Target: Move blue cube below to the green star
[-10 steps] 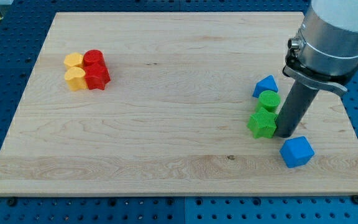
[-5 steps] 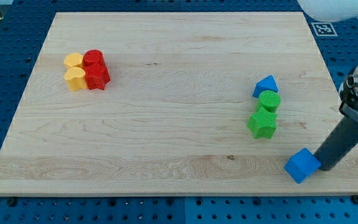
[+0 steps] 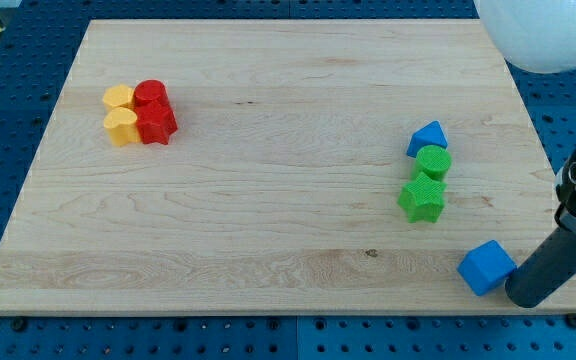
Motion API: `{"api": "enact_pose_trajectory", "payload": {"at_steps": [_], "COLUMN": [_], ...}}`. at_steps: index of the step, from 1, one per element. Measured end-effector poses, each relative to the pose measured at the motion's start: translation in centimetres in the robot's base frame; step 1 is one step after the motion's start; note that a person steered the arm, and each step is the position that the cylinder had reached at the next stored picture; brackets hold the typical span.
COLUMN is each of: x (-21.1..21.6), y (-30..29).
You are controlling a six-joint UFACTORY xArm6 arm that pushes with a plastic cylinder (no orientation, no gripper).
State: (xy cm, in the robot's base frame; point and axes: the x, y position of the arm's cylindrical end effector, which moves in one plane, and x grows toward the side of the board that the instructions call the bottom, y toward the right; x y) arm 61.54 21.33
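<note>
The blue cube (image 3: 486, 267) lies near the board's bottom right corner. The green star (image 3: 422, 199) sits above and to the left of it, with a green cylinder (image 3: 433, 162) and a blue triangular block (image 3: 427, 137) in a row on the board beyond the star. My tip (image 3: 524, 297) rests on the board just to the right of and slightly below the blue cube, close to or touching its lower right edge. The rod leans up toward the view's right.
A cluster of two yellow blocks (image 3: 120, 113) and two red blocks (image 3: 154, 112) sits at the board's upper left. The wooden board's (image 3: 268, 200) bottom edge runs just below my tip and the blue cube.
My tip moved from beside the green star down and right past the blue cube, now at its lower right. The blue cube turned and shifted slightly down.
</note>
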Motion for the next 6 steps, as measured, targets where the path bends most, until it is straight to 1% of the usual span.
{"api": "enact_pose_trajectory", "payload": {"at_steps": [2, 6], "x": [-1.8, -3.1], "y": [-1.5, -3.9]}}
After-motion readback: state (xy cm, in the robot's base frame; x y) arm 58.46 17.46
